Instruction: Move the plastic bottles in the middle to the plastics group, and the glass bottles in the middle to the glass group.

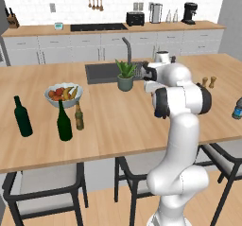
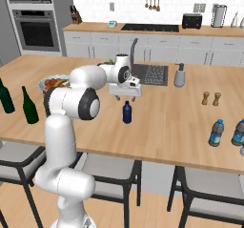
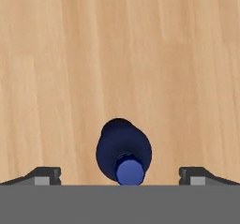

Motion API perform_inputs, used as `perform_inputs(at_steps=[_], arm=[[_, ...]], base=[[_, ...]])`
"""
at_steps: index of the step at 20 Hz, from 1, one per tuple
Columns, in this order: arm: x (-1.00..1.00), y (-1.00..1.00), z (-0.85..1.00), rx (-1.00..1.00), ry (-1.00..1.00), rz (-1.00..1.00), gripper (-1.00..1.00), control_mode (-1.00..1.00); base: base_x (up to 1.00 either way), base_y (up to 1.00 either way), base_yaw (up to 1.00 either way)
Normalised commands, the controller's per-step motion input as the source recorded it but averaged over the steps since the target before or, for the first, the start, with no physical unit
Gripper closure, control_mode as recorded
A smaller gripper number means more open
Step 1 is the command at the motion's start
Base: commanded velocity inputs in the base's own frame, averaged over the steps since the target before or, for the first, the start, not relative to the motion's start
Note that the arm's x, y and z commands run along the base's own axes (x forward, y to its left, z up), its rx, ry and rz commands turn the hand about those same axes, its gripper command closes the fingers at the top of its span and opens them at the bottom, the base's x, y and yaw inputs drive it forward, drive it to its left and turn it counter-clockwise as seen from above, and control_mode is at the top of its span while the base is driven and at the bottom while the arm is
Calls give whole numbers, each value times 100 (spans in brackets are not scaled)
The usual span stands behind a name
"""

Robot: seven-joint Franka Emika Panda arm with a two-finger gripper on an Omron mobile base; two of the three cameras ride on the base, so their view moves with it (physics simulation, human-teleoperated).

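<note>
1. The small, squat dark-blue plastic bottle (image 2: 127,112) stands upright in the middle of the wooden table (image 2: 162,122), directly below the white arm's gripper (image 2: 126,93). In the hand view its cap (image 3: 129,171) sits between the two fingers (image 3: 46,175), which stand wide apart and hold nothing. That line-up suggests a top-down grasp is being prepared.
2. The slim amber-brown glass bottle (image 1: 79,117) is already just beside the nearer tall dark green wine bottle (image 1: 64,122), with the second wine bottle (image 1: 22,117) further along the same side. By the look of it the glass part is done.
3. The pale bluish see-through bottle (image 2: 216,133) marks the plastics group, well apart from the blue bottle, near the front edge at the far right end; another like it (image 2: 238,132) stands beside it.
4. The stretch of table between the blue bottle and that group looks bare, so a lifted carry should pass freely. The wooden salt and pepper shakers (image 2: 211,98) and the grey soap dispenser (image 2: 179,75) stand further back, off that line.
5. The drop spot lies near the table's front edge, so a bottle set down there could tip off.
</note>
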Motion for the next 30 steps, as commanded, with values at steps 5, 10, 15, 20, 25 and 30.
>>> perform_inputs(at_steps=[5, 10, 15, 20, 25, 30], arm=[[-52, 0, 0, 0, -16, 0, -100, -100], [-33, 0, -1, 0, -29, 2, -100, -100], [0, 0, -23, 0, -19, 3, -100, -100], [7, 0, -5, 0, -2, 1, -100, -100], [10, 0, 0, 0, 0, 0, -100, -100], [8, 0, 0, 0, -1, 0, -100, -100]], base=[[0, 0, 0], [0, 0, 0], [0, 0, 0], [0, 0, 0], [0, 0, 0], [0, 0, 0]])
